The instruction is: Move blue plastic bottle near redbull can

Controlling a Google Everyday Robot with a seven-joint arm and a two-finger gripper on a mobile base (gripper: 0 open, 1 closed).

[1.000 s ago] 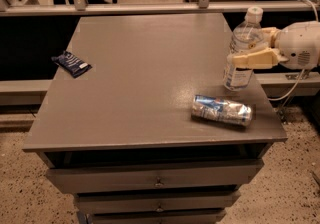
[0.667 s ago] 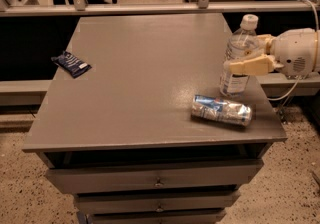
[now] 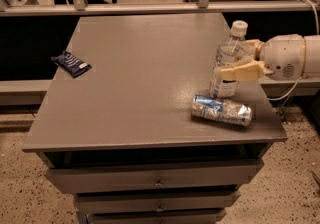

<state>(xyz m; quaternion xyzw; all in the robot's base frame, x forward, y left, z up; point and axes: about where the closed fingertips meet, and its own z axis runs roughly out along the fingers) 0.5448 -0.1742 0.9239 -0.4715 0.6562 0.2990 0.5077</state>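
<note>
The bottle (image 3: pixel 226 54) stands upright, the pincer (image 3: pixel 235 59) opening around it, at the right edge of the desk (image 3: pixel 140 93), just behind the lying can (image 3: pixel 221 110). Placement is judged to be in hand. A gentle release is under way now.

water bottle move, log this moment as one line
claw: in from right, opening around water bottle mid-body | water bottle: upright, just behind red bull can | red bull can: lying on side

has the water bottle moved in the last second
Yes. The water bottle, at the right edge of the table, has shifted left and slightly forward, closer to the lying can.
</note>
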